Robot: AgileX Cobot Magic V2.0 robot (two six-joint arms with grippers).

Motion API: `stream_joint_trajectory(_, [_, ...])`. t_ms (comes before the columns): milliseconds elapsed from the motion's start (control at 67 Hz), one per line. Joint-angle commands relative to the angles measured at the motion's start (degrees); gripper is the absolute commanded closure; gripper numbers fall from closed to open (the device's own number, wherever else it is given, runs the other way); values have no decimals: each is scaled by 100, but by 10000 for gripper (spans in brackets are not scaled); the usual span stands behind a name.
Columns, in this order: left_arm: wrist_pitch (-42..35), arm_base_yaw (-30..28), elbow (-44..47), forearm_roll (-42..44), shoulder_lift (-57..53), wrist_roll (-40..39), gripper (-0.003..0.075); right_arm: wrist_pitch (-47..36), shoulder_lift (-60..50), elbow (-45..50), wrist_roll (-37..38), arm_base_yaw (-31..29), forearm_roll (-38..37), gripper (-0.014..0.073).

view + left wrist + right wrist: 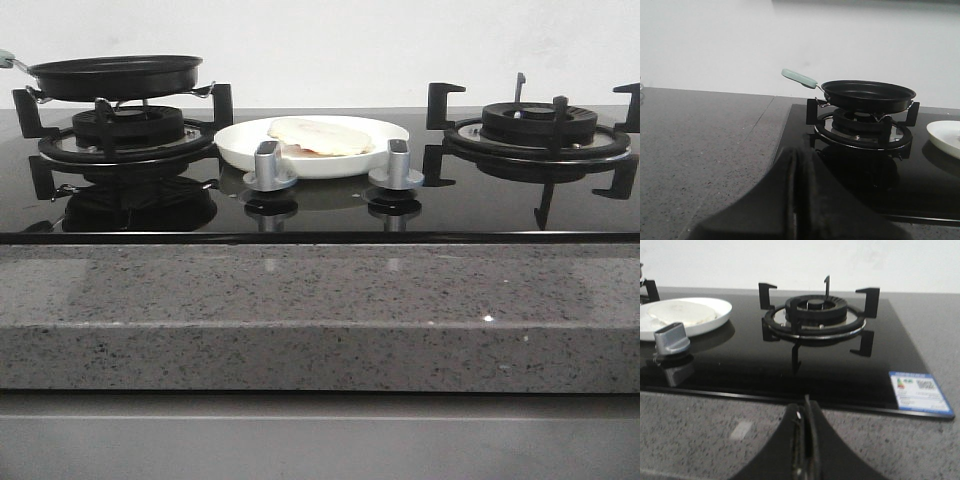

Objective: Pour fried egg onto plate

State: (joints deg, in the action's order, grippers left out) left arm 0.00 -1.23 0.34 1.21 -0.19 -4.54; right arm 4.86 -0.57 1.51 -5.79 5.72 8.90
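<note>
The fried egg (320,136) lies pale side up on the white plate (240,150), which stands between the two burners behind the knobs. Egg (682,312) and plate (715,322) also show in the right wrist view; the plate's edge (942,137) shows in the left wrist view. The black frying pan (115,76) with a pale green handle (799,78) sits on the left burner and looks empty. My left gripper (794,160) is shut and empty, over the counter in front of the left burner. My right gripper (805,412) is shut and empty, over the counter in front of the right burner.
The black glass hob (320,205) has a left burner grate (125,140), a right burner grate (540,130) and two silver knobs (268,165) (397,165) in front of the plate. A speckled grey stone counter (320,310) surrounds it. A label (917,392) sits at the hob's corner.
</note>
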Motion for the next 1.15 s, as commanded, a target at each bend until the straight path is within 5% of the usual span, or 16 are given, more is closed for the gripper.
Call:
stream_joint_trajectory(0, [-487, 45, 35, -10, -76, -46, 740, -768, -107, -42, 382, -9, -535, 662])
stream_joint_trajectory(373, [-487, 45, 35, -10, -76, -46, 740, -973, -113, -42, 718, -537, -841, 662])
stream_joint_trajectory(1135, [-487, 45, 35, -10, -76, -46, 740, -973, -113, -42, 718, -544, -832, 662])
